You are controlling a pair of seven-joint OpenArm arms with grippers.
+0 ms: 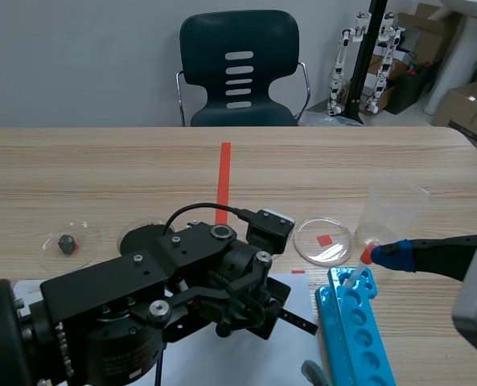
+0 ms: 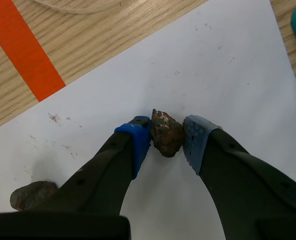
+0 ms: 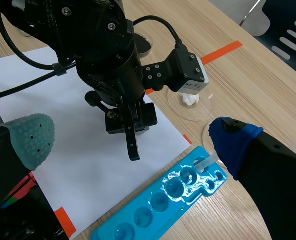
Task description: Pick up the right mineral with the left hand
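Observation:
On the white paper (image 2: pixel 222 65) lies a rough brown mineral (image 2: pixel 166 134), and my left gripper (image 2: pixel 166 142) is shut on it, one blue pad pressed to each side. I cannot tell whether it is lifted off the sheet. A second, greyer mineral (image 2: pixel 30 194) lies on the paper beside and behind the left finger. In the scene view the left arm (image 1: pixel 190 289) covers both minerals. My right gripper (image 3: pixel 130 135) stands open above the blue rack (image 3: pixel 177 192), holding nothing.
A petri dish (image 1: pixel 322 240) and a clear plastic cup (image 1: pixel 391 211) stand right of the left arm. Another dish with a small dark stone (image 1: pixel 66 242) is at the far left. The blue rack (image 1: pixel 355 330) lies along the paper's right edge. A chair (image 1: pixel 240 68) stands beyond the table.

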